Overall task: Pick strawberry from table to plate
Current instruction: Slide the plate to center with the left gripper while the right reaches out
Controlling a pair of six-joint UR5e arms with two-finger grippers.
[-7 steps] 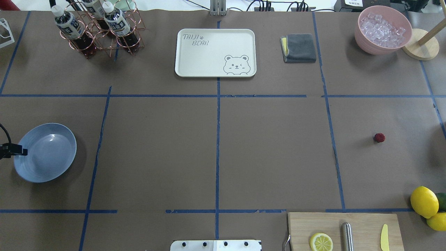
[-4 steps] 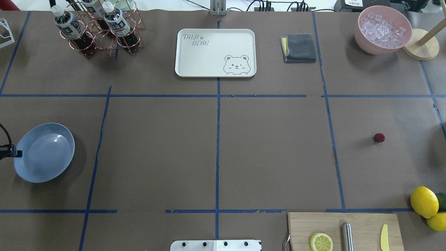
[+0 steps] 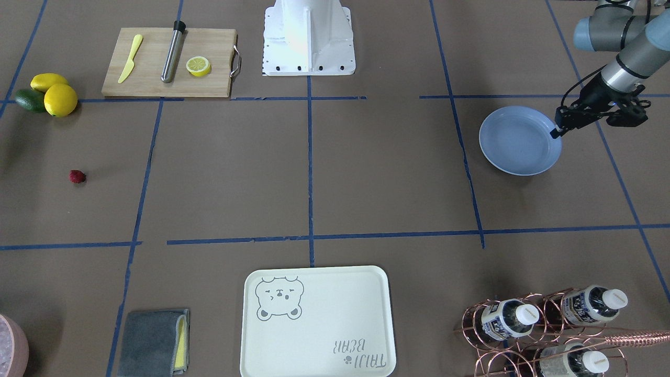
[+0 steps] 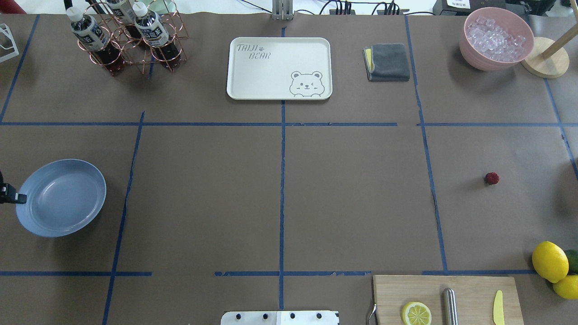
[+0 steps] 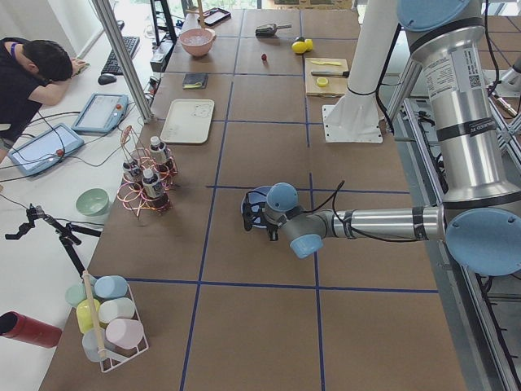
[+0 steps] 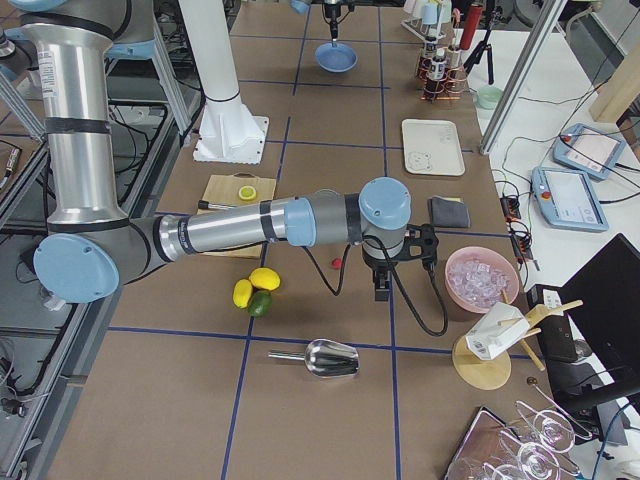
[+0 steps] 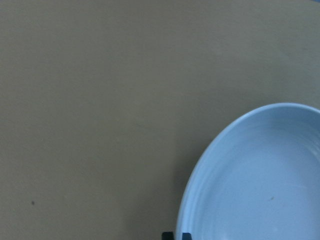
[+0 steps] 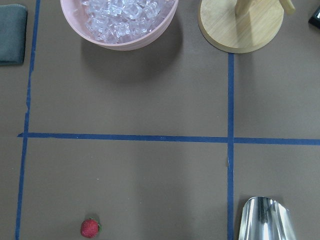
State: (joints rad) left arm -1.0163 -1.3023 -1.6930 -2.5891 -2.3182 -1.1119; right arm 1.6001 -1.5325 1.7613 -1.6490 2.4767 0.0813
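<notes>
Front-facing view: strawberry (image 3: 77, 176) lies alone on the counter (image 3: 366, 173) at the view's left, below the lemons (image 3: 55, 94). Plate (image 3: 518, 141) sits well apart, at the view's right. Left claw (image 3: 555, 132) is narrow, pinched onto the plate's rim.

Overhead: strawberry in the right-hand taped rectangle, between the bowl of ice (image 4: 496, 38) and the lemons. Plate at the far left edge, claw on its outer rim.

Left side view: near arm reaches low over the counter and its wrist partly hides the plate.

Right side view: right claw (image 6: 381, 292) hangs near the strawberry; cannot tell its spread.

Left wrist: two dark fingertips (image 7: 168, 235) close together at the plate's rim.

Right wrist: strawberry at bottom left, steel scoop (image 8: 265, 220) at bottom right.
</notes>
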